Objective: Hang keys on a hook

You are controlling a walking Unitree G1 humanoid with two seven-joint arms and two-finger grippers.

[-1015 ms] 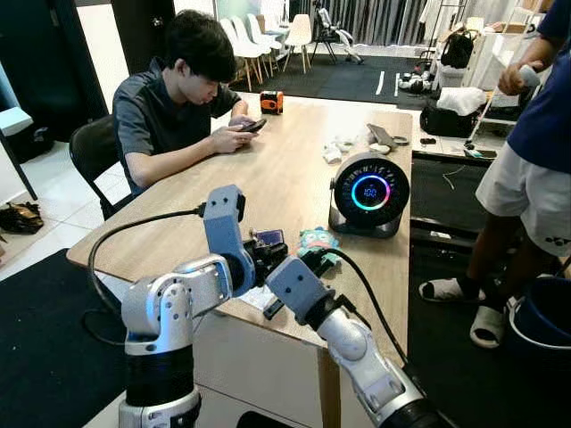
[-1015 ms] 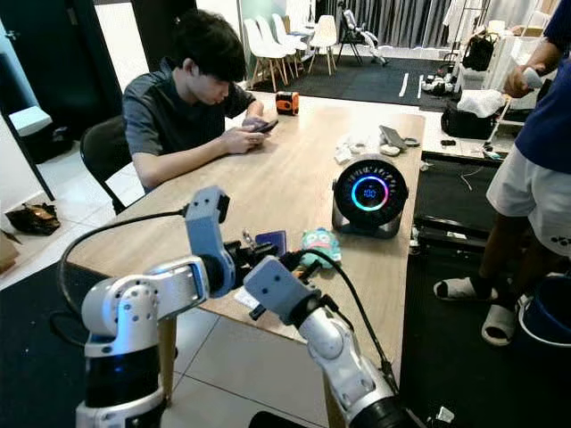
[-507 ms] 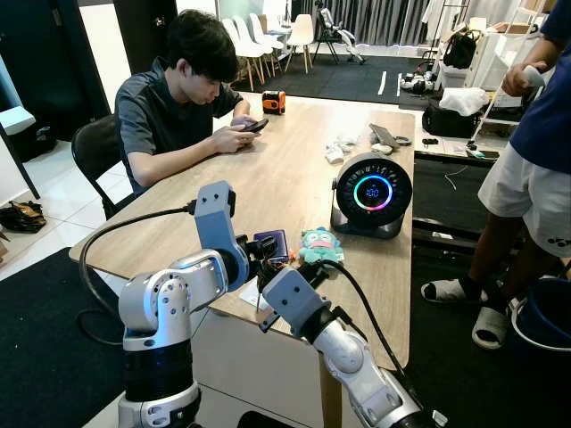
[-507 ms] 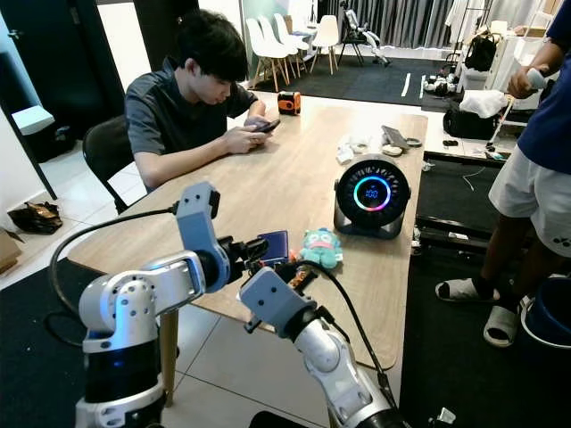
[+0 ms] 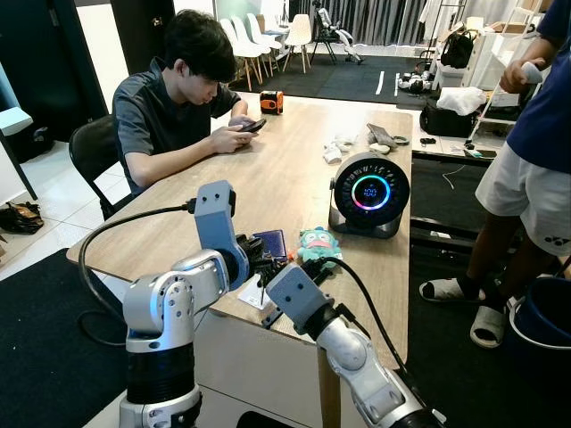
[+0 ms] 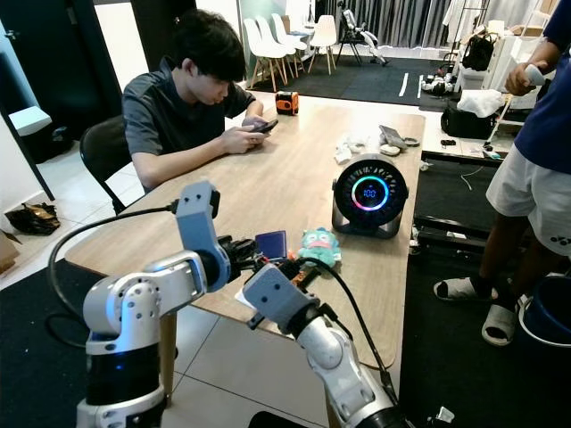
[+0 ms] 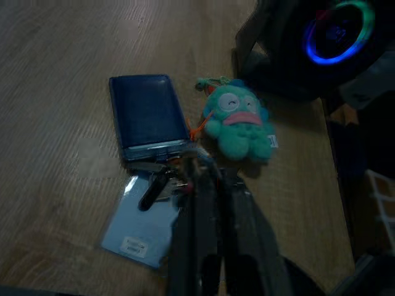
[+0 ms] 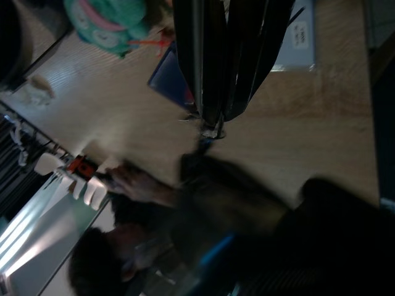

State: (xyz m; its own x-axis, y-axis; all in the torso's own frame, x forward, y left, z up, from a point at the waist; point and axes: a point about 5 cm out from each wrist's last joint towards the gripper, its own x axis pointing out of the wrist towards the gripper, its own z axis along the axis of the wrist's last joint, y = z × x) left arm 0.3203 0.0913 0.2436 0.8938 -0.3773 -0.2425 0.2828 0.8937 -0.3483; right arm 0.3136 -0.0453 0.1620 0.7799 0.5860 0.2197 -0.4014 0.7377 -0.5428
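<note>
A wooden surface [image 5: 294, 169] is seen at the centre of the left eye view, and both grippers are held over its near edge. In the left wrist view the left gripper [image 7: 207, 176] is pressed together at its tips against the keys [image 7: 162, 179], which lie at the centre of that frame; whether the keys are truly grasped cannot be told. The key bunch lies between a dark blue card wallet [image 7: 148, 117] and a pale blue card [image 7: 143, 225]; the card carries a small white label whose writing cannot be read. The long axis of the dark key fob runs diagonally, from the bunch towards the lower left of the frame. An orange cord joins the bunch to a teal plush toy [image 7: 237, 123] just beside it.

In the right wrist view the right gripper [image 8: 213, 117] is clenched, a small metal piece being seen at its tips.

A round black device with a glowing ring [image 5: 369, 194] stands right of centre; its display digits read 100. A seated person [image 5: 174, 98] at upper left holds a phone, and another person [image 5: 535, 160] stands at the right edge.
</note>
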